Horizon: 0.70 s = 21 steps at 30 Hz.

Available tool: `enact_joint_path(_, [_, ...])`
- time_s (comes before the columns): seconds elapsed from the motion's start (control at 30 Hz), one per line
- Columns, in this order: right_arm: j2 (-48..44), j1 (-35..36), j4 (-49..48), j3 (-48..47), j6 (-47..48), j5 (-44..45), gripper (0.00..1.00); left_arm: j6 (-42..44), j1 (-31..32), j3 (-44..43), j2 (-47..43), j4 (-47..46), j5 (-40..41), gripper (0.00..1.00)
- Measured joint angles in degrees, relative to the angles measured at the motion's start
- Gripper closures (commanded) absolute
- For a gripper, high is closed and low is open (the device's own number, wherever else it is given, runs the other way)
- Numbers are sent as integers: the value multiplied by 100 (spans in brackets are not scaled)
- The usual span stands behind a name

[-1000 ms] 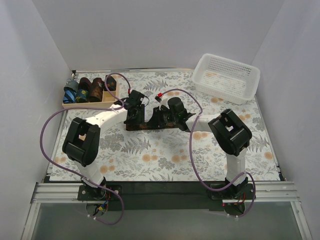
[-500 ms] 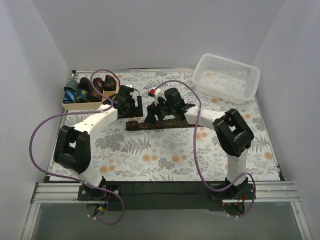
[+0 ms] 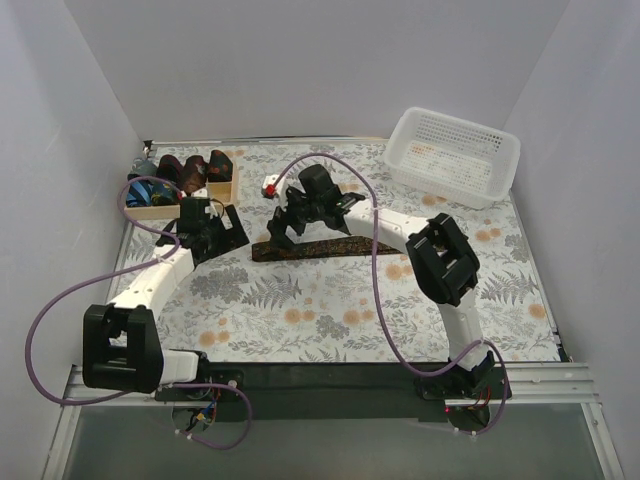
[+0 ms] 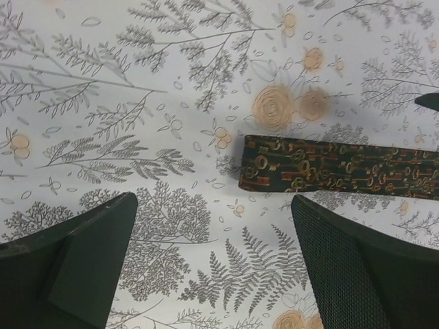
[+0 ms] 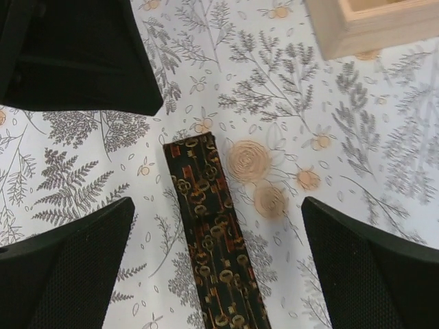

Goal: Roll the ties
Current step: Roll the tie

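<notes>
Flat tie [image 3: 310,247] on surface [image 3: 330,310], unrolled.
Fingers of left gripper [image 4: 214,233] and right gripper [image 5: 218,240] are held wide, empty, right's over tie's end, left's just left of it; that end is best pinched squarely.

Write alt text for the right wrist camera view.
A dark necktie with gold key motifs lies flat on a floral tablecloth, between the open black fingers of the right gripper. A pale wooden tray shows its corner at top right.

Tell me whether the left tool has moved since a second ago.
Yes. The left tool has pulled left off the tie, from right of the wooden tray to just in front of it.
</notes>
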State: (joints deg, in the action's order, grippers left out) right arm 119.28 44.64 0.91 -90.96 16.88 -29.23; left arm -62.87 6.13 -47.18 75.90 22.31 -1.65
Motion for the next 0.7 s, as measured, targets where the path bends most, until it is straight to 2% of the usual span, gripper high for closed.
enact_joint_path(0.13, [544, 144, 393, -525, 363, -153, 4, -20, -168, 337, -157, -44, -24, 12])
enact_joint_path(0.3, [1023, 262, 885, -852, 839, -179, 5, -15, -260, 358, -157, -94, 133, 12])
enact_joint_path(0.5, [1362, 352, 1182, -1202, 1180, -92, 8, -13, -278, 358, -142, -140, 227, 12])
enact_joint_path(0.7, [1727, 407, 1316, -1648, 1379, -33, 15, -4, -293, 358, -133, -144, 229, 14])
